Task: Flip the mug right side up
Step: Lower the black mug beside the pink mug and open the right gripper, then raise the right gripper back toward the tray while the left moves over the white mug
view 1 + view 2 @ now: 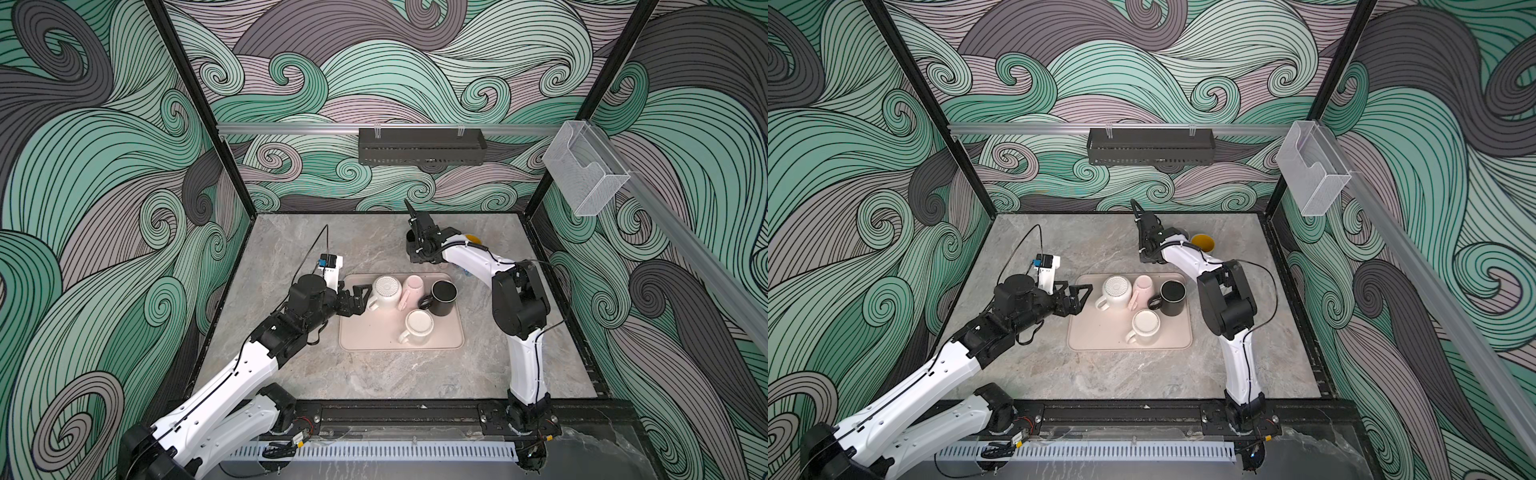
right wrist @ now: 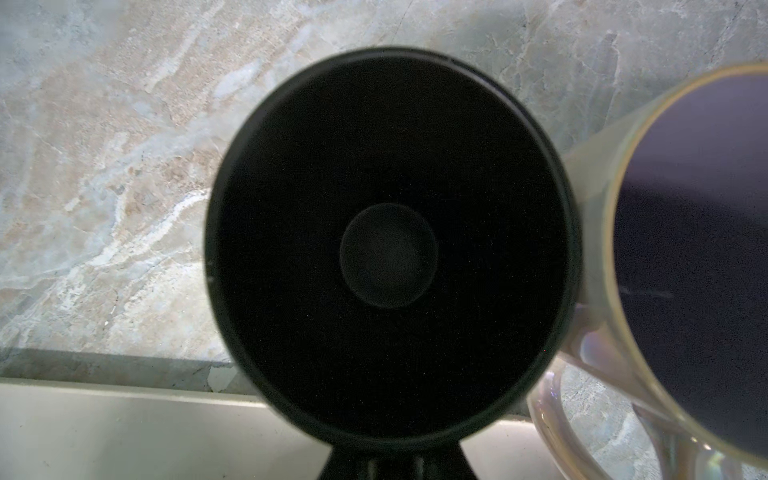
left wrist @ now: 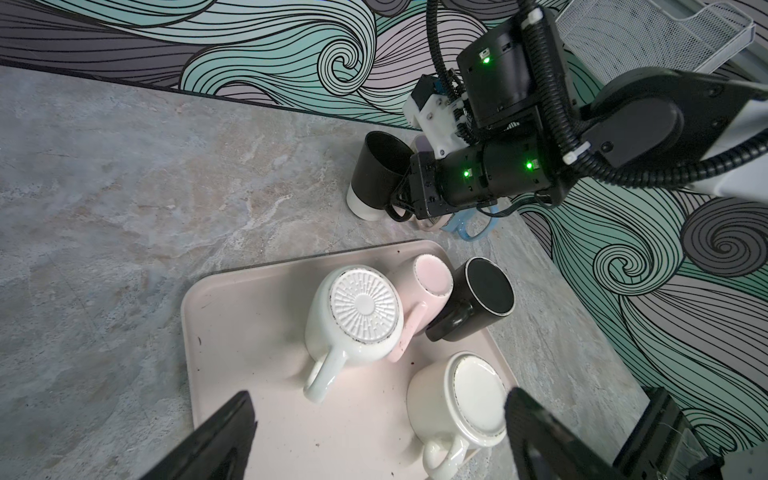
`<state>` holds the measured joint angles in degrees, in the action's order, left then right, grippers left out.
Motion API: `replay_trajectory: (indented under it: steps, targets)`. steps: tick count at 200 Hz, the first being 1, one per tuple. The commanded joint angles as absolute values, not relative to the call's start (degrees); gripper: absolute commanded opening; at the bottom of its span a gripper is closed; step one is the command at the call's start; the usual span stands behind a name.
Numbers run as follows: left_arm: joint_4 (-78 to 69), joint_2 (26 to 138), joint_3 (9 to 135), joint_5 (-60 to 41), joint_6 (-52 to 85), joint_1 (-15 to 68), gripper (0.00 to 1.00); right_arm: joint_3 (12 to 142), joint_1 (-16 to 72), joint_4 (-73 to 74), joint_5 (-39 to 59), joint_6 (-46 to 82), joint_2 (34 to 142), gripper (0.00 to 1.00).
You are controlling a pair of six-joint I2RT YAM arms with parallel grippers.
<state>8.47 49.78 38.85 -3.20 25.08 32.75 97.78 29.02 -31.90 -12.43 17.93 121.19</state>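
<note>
Robot lab cell: swirl-printed wall panels (image 1: 374, 62), aluminium rail (image 1: 291, 128), marble tabletop (image 1: 374, 374).

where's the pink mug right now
In both top views the pink ceramic mug sits near the far edge of the pale pink tray, between the white ribbed-base mug and the black mug.

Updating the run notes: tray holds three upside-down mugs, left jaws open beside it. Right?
Not three: four. The left wrist view shows the white mug, pink mug, black mug and cream mug base-up on the tray. The rest holds: the left gripper has its jaws open beside the tray.
</note>
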Motion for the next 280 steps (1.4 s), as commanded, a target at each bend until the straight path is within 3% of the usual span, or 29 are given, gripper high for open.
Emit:
replay_trajectory:
  steps: [1, 46, 164, 280]
  targets:
    - [7.96, 49.53, 38.73, -2.73, 25.36, 32.78, 0.95, 98.64, 28.84, -28.21, -15.53, 18.37, 121.21, 0.0]
    - [7.88, 49.73, 38.73, -2.73, 25.46, 32.74, 0.95, 97.67, 28.83, -27.68, -15.91, 19.21, 121.67, 0.01]
    - [7.43, 50.03, 38.3, -3.34, 25.42, 32.76, 0.95, 91.0, 29.0, -23.28, -14.59, 21.17, 116.02, 0.45]
    - [6.59, 51.55, 37.25, -4.15, 25.58, 32.75, 0.95, 87.73, 29.31, -22.92, -10.64, 21.01, 107.16, 0.51]
